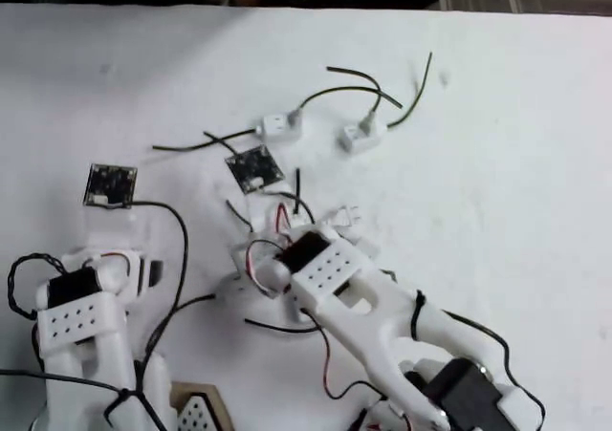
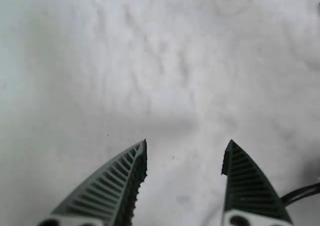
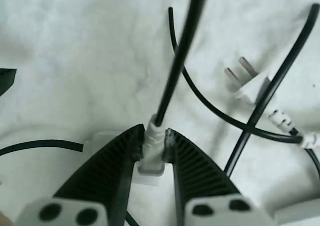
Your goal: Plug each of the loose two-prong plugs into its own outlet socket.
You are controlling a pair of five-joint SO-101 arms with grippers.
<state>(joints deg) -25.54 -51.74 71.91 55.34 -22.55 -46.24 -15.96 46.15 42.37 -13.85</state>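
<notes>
Right gripper (image 3: 152,132): jaws pinching corded plug (image 3: 151,155). Left gripper (image 2: 187,143): jaws spread above table (image 2: 150,60). Second plug (image 3: 248,84): loose nearby.

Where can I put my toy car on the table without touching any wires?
The right side of the table is bare, beyond the white block. The far left corner, past the black square, is bare too. The middle is crowded: cords, a loose plug, and the right tool clamped on another plug.
</notes>
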